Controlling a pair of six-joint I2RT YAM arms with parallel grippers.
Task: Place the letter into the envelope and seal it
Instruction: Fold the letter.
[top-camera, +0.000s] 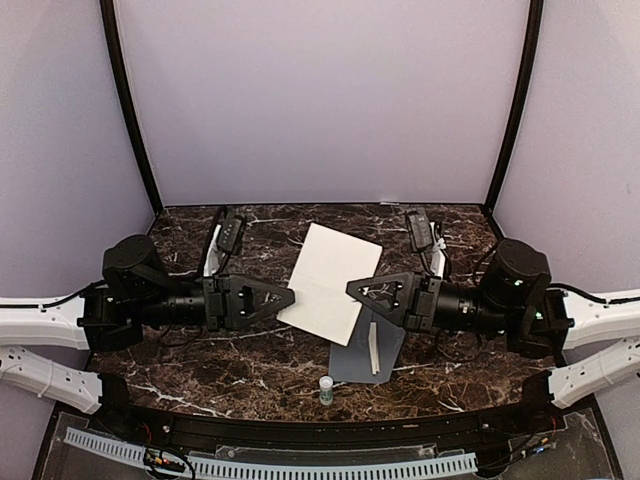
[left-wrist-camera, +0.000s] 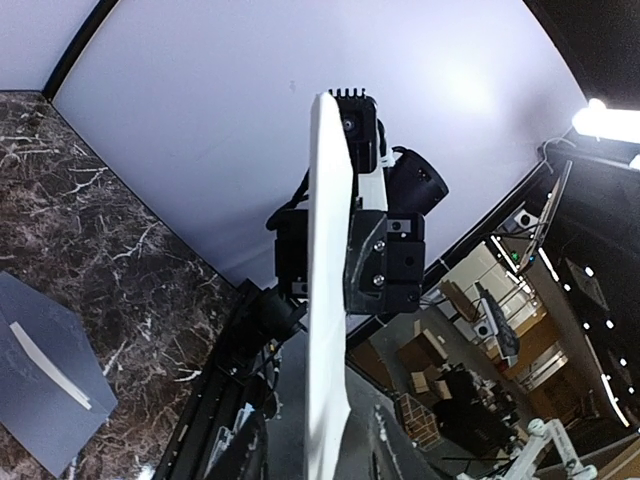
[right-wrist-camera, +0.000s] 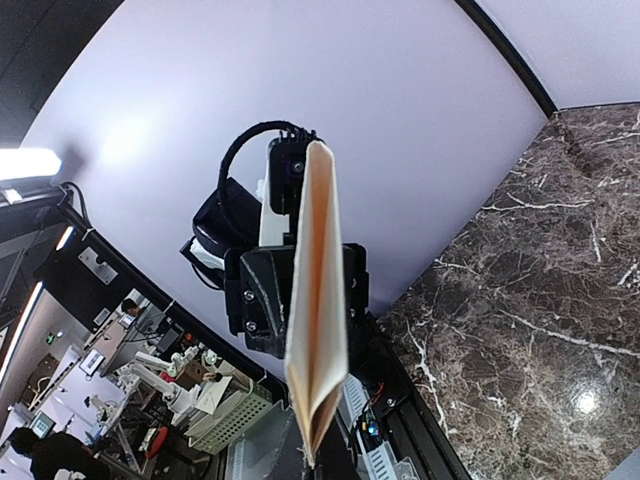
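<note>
The letter (top-camera: 325, 275), a white folded sheet, hangs over the middle of the table between both grippers. My right gripper (top-camera: 352, 290) is shut on its right edge. In the right wrist view the letter (right-wrist-camera: 318, 300) is edge-on, its fold showing tan inside. My left gripper (top-camera: 290, 297) is at its left edge. In the left wrist view the letter (left-wrist-camera: 330, 300) runs down between open fingers that stand apart from it. The slate-grey envelope (top-camera: 352, 358) lies flat on the marble below the right gripper, with a white strip across it. The envelope (left-wrist-camera: 50, 420) also shows at lower left.
A small clear bottle (top-camera: 326, 390) with a green base stands near the front edge, just left of the envelope. A black rail (top-camera: 320, 425) runs along the table's front. Light walls close the back and sides.
</note>
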